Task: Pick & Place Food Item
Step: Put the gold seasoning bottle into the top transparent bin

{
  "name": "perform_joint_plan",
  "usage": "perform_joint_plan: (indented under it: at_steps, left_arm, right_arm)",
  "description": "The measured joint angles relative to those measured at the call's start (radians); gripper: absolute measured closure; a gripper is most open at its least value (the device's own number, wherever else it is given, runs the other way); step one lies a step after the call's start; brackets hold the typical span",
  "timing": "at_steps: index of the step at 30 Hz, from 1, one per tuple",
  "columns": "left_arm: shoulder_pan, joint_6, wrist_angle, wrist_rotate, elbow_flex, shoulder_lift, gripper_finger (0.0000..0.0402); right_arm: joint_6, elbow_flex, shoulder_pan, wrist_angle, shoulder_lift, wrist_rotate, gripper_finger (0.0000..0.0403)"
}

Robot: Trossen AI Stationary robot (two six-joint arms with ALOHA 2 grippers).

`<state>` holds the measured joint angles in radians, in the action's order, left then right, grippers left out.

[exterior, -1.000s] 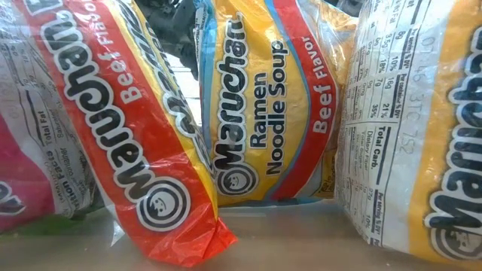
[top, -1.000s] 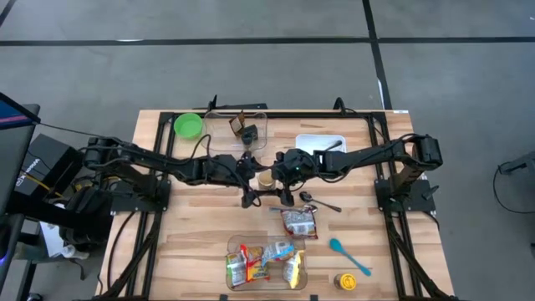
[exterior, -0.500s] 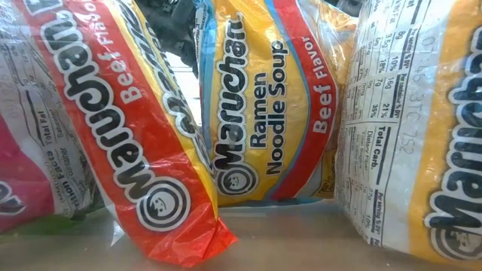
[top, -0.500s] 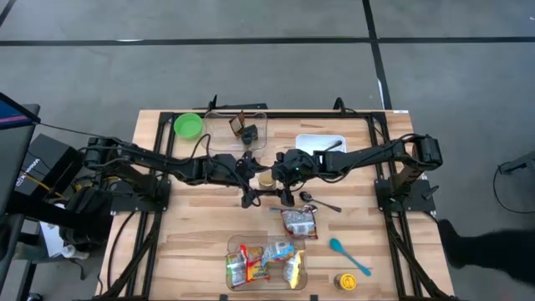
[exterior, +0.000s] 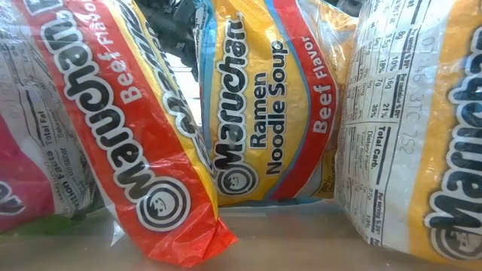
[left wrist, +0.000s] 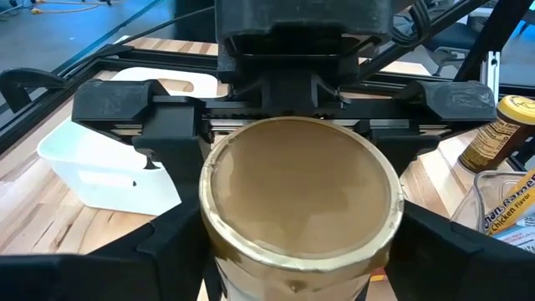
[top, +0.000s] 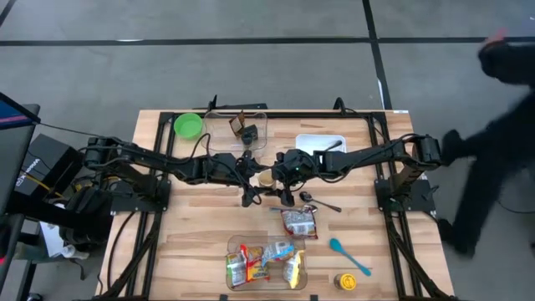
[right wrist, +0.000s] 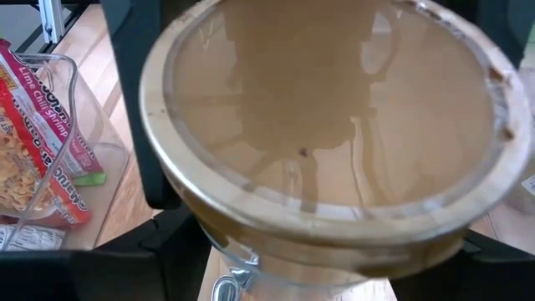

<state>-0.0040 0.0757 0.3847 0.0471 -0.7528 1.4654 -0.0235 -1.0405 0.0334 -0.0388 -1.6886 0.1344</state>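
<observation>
table (top: pixel 192 242): one | arms: we count two, meeting mid-table | bins: two clear, one white | left gripper (top: pixel 248 179) and right gripper (top: pixel 287 177): each pinching the one jar (top: pixel 266 179) from opposite sides | noodle packs (exterior: pixel 256 113): several in near bin (top: pixel 266 261), one loose pack (top: pixel 299 222) beside

- Two matte-black jointed arms, the left arm (top: pixel 159 160) and the right arm (top: pixel 368 155), reach inward from blocky bases bolted at opposite edges of the wooden table (top: pixel 192 226).
- Black cables loop along the left arm's links.
- The right gripper (left wrist: pixel 288 113) shows a toothed rail between squared black finger blocks.
</observation>
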Motion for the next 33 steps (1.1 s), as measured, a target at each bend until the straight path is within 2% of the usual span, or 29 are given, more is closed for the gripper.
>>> perform_joint_plan:
  at_steps: [15,25,33]
  left_arm:
    - [0.000,0.008,-0.001,0.000,0.000,0.000,0.0122]
    - [0.000,0.014,-0.011,0.000,0.002,0.001,0.0120]
    - [0.000,0.012,-0.005,0.002,0.002,0.001,0.0122]
  right_arm:
    - [0.000,0.000,0.000,0.001,0.000,0.001,0.0125]
    - [0.070,-0.002,0.001,-0.002,0.001,-0.001,0.0086]
    - [0.068,-0.002,0.009,0.001,0.001,-0.002,0.0080]
